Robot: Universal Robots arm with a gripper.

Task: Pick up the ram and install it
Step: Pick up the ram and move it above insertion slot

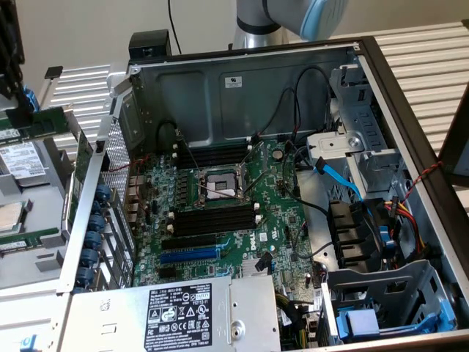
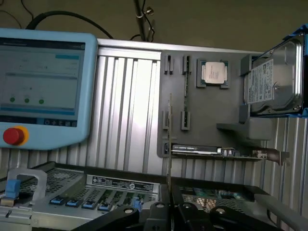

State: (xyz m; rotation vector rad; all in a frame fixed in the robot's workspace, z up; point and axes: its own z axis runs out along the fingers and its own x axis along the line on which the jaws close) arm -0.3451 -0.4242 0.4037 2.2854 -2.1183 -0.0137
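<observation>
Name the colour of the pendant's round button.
The button is red; the wrist view shows it best.

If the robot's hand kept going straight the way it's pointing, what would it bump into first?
Probably the grey parts holder, around its narrow slots beside the processor chip. The ram gripped in the hand sticks out in front, so it would touch first. Depth is hard to judge.

I work over a ribbed metal table [image 2: 125, 110]. The open computer case [image 1: 242, 103] stands on it, with one edge just below my gripper [image 2: 169, 208]. Beyond the case, straight ahead of the gripper, a grey parts tray [image 2: 211, 110] lies on the ribs. Beside the tray, further off to one side, sits a light-blue control pendant [image 2: 43, 82].
</observation>
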